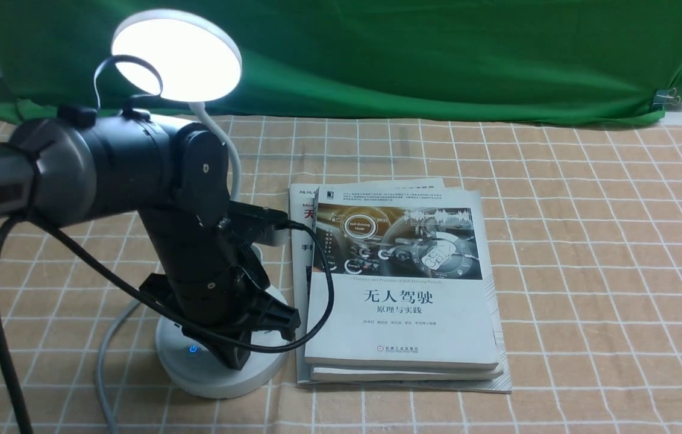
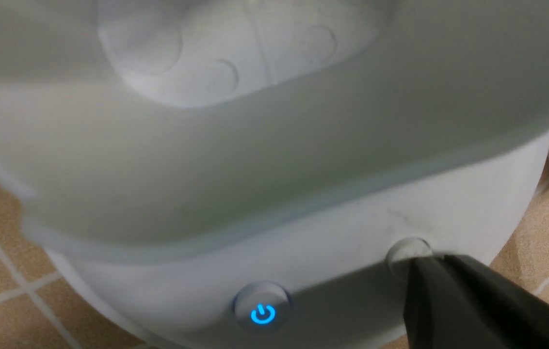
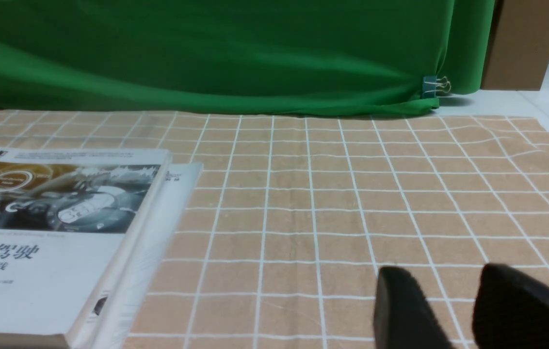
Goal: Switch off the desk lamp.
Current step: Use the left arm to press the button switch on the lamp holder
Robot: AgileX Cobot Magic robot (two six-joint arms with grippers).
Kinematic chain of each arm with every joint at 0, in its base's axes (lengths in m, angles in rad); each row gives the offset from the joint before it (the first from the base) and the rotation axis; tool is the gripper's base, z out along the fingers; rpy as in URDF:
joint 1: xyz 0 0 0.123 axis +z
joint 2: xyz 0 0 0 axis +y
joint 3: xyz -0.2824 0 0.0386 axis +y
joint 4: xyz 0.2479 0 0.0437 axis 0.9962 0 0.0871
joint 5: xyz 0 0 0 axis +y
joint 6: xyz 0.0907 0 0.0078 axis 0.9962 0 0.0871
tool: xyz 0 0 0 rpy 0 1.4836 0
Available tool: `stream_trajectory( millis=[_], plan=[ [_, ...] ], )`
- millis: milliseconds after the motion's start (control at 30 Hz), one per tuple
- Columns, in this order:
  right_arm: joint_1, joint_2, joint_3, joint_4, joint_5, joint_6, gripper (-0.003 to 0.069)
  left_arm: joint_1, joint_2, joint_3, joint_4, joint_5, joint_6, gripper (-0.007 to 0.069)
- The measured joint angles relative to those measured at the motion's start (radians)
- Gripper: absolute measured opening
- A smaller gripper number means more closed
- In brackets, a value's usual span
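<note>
Desk lamp (image 1: 176,54) shines, left jaws' tip at its unlit button (image 2: 408,249).

White desk lamp (image 1: 184,57), lit, upright

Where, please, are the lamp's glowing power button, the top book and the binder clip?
power button (image 2: 262,314): left wrist view, on its blue symbol.
top book (image 1: 398,297): front view, on the cover title.
binder clip (image 3: 428,87): right wrist view, on its body.
</note>
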Motion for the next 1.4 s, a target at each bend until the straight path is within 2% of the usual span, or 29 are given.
stream_trajectory(
  millis=[467, 967, 1400],
  plan=[
    [0.0, 0.0, 0.0, 0.0, 0.0, 0.0, 0.0242, 0.0, 0.015, -0.012, 0.0, 0.01, -0.002, -0.0006],
    [0.0, 0.0, 0.0, 0.0, 0.0, 0.0, 0.0242, 0.0, -0.119, -0.006, 0.0, 0.018, -0.003, -0.0006],
    [0.0, 0.0, 0.0, 0.0, 0.0, 0.0, 0.0242, 0.0, 0.019, -0.009, 0.003, 0.005, -0.004, -0.0006]
  ],
)
